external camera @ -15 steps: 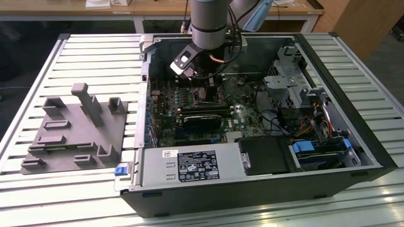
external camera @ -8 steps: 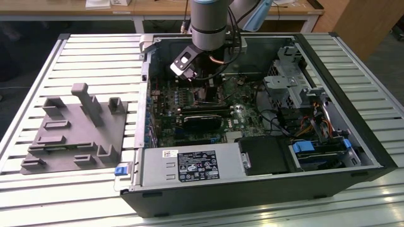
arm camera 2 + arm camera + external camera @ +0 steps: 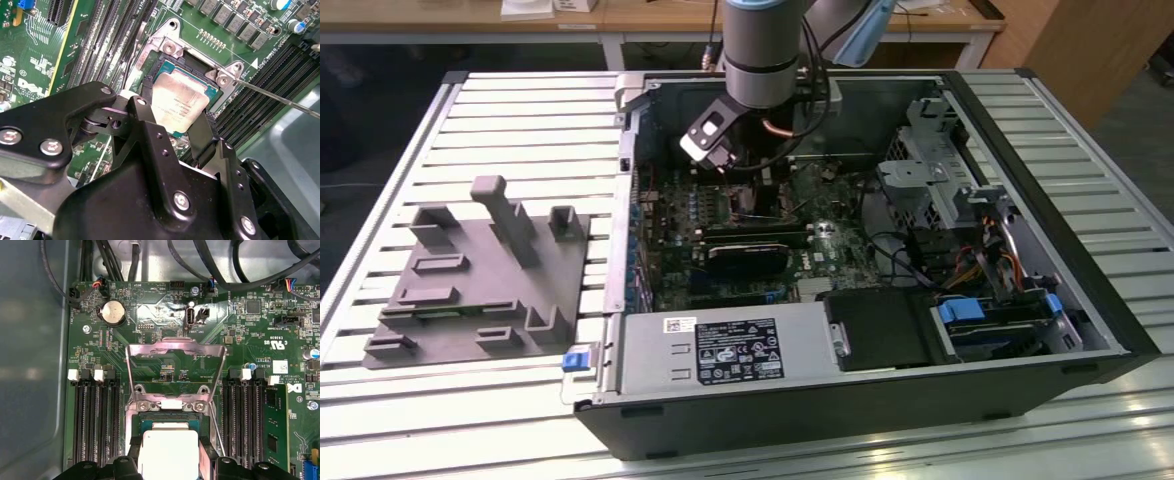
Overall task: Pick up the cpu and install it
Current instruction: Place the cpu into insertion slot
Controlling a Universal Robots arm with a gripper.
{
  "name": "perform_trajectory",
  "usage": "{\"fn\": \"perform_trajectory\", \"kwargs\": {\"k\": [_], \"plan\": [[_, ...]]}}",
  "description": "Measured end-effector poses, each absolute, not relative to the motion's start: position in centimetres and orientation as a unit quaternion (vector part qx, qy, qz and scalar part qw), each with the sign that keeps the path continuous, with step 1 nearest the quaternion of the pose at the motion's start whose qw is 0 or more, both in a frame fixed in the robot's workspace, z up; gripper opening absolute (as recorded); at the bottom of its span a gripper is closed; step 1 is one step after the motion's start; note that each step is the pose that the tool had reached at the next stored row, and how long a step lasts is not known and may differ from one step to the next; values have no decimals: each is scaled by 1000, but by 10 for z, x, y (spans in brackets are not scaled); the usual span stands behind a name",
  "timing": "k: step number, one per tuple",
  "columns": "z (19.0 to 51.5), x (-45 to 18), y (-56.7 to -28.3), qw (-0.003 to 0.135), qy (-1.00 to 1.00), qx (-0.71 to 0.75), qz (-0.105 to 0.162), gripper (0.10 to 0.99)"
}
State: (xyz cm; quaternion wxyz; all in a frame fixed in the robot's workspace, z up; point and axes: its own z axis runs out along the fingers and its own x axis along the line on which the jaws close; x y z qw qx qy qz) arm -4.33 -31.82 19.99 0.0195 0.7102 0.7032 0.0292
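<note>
Gripper [image 3: 176,117] pinching the cpu [image 3: 181,100] at the open socket frame [image 3: 170,47].

Its two black fingers [image 3: 146,107] press against opposite edges of the silvery chip, which lies flat within the socket frame's opening; I can't tell if it is fully seated or just above. In the first wrist view the cpu [image 3: 167,452] sits between those fingers, the frame's hinged metal lid [image 3: 175,347] stands open beyond it, and dark memory slots [image 3: 95,415] flank the frame on both sides. Small dark print runs across the chip's top plate, and white lettering dots the green motherboard [image 3: 240,347] around the frame. In the exterior view the arm [image 3: 767,50] reaches into the open computer case [image 3: 854,425], whose power supply wears a printed label [image 3: 734,355], well apart from the frame.
</note>
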Motion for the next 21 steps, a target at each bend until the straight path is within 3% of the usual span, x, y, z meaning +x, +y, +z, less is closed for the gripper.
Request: {"fn": "perform_trajectory", "kwargs": {"k": [21], "plan": [[195,-43,-318,20,701,712,29,533]]}}
